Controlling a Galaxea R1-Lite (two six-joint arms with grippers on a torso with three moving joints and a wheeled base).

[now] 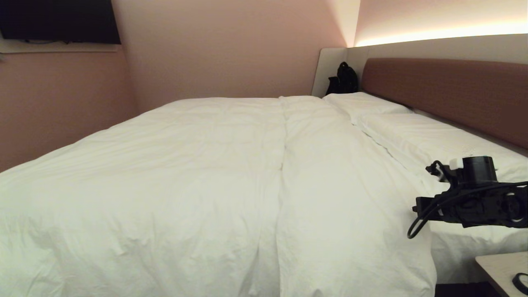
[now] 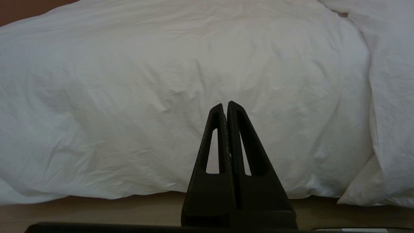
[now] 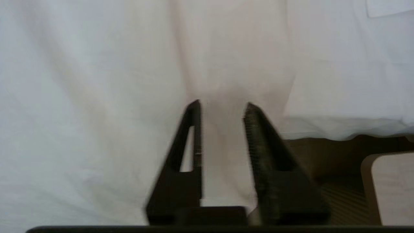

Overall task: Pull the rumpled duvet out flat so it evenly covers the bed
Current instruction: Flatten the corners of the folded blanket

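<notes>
Right gripper (image 3: pixel 222 106) hangs at the near right side of the bed (image 1: pixel 466 247), its two dark fingers standing apart with white cloth showing in the gap between them; nothing is clamped. Filling most of the scene, the duvet (image 1: pixel 185 173) lies spread across the mattress, puffy and softly wrinkled, with a long crease running down its middle and its near edge draping over the side. Behind it, along the right, a reddish-brown headboard (image 1: pixel 445 90) runs the bed's length, with two flat white pillows (image 1: pixel 412 132) lying against it. A pale bedside table (image 1: pixel 501 268) stands just beside the bed's near right corner. A black bag (image 1: pixel 344 79) sits at the far corner. Left gripper (image 2: pixel 225 105) is parked low, facing the duvet's hanging side, fingers pressed together.
</notes>
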